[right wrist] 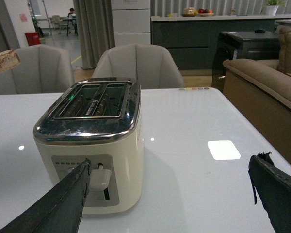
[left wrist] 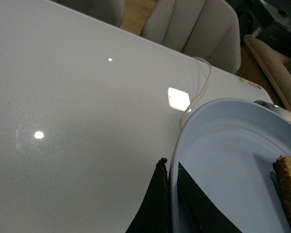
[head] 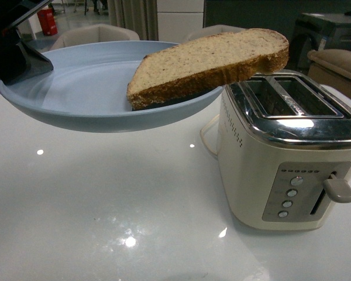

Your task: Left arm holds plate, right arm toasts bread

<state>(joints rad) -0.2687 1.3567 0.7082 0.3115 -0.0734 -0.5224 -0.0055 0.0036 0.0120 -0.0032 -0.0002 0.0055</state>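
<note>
My left gripper (head: 20, 64) is shut on the rim of the pale blue plate (head: 82, 99) and holds it in the air above the white table, tilted toward the toaster. Its jaws pinch the plate's edge (left wrist: 170, 194) in the left wrist view. The bread slice (head: 207, 61) lies on the plate's right side, its rounded end overhanging the rim above the cream toaster (head: 286, 146) and its two open slots. The bread's corner also shows in the left wrist view (left wrist: 288, 189) and in the right wrist view (right wrist: 4, 60). My right gripper (right wrist: 169, 167) is open and empty, in front of the toaster's lever (right wrist: 100, 178).
The toaster's cord (left wrist: 199, 92) runs across the white table (head: 105, 205). Beige chairs (right wrist: 138, 65) stand at the table's far side. A sofa (right wrist: 266, 87) stands beside the table.
</note>
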